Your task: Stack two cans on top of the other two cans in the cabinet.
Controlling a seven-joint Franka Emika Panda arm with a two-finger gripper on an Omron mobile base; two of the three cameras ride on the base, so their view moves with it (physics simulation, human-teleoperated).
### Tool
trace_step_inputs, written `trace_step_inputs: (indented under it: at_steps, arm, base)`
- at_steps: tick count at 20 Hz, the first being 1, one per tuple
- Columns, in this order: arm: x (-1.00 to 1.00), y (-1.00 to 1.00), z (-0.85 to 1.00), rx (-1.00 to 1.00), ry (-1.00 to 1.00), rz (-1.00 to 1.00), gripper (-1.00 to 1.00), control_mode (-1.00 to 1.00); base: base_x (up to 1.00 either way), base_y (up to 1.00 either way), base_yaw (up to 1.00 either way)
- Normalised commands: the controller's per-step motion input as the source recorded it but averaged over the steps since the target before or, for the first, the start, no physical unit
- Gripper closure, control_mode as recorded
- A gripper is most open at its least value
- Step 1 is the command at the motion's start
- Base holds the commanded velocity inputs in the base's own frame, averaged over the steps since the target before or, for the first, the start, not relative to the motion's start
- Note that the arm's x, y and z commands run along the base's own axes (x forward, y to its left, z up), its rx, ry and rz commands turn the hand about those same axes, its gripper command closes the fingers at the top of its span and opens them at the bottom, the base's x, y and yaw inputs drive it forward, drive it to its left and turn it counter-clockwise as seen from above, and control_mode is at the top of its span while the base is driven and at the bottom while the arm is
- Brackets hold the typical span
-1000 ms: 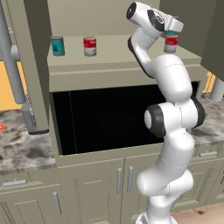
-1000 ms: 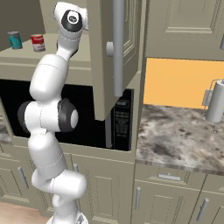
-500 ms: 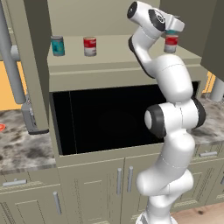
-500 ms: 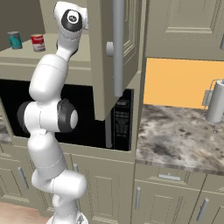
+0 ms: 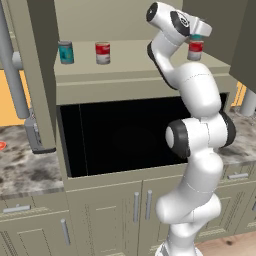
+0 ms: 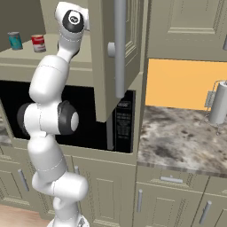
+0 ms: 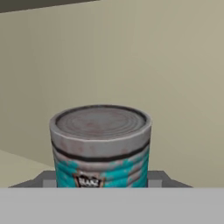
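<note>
Presently a teal can (image 7: 101, 146) sits upright between the dark fingertips (image 7: 47, 178) of the gripper (image 5: 196, 36), as seen in the hand view: the jaws are clamped on its lower sides and its silvery lid faces up. In the left base view the teal can appears directly over a red can with a white band (image 5: 195, 49), which stands on the right end of the cabinet shelf (image 5: 135, 62). Whether the two cans touch cannot be told; the teal one looks seated on or just above the red one, their long axes both vertical and roughly in line.

At the shelf's left end stand a second teal can (image 5: 65, 52) and a second red can (image 5: 102, 53), near each other and well apart from the gripper; neither carries anything.

Judgement: one stack is at the point of placement. The move ahead depends on the held can being centred over the red one; off-centre, it may tip on release. The open cabinet door (image 6: 116, 53) hangs near the arm.
</note>
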Motion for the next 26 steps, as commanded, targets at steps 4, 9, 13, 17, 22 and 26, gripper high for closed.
trace_step_inputs:
  at_steps: [4, 9, 13, 17, 22, 26]
  arm:
    - [0.00, 0.00, -0.12, 0.00, 0.04, 0.00, 1.00, -1.00]
    - [0.00, 0.00, -0.15, 0.00, 0.01, 0.00, 1.00, -1.00]
    - [0.00, 0.00, -0.14, 0.00, 0.00, 0.00, -1.00, -1.00]
    - [0.00, 0.00, -0.09, 0.00, 0.00, 0.00, -1.00, -1.00]
    - [0.00, 0.00, -0.04, 0.00, -0.01, 0.00, -1.00, -1.00]
    - [-0.06, 0.02, 0.00, 0.00, -0.04, 0.00, -1.00, -1.00]
  base:
    - [0.00, 0.00, 0.00]
    - [0.00, 0.00, 0.00]
    - [0.00, 0.00, 0.00]
    - [0.00, 0.00, 0.00]
    - [0.00, 0.00, 0.00]
    - [0.00, 0.00, 0.00]
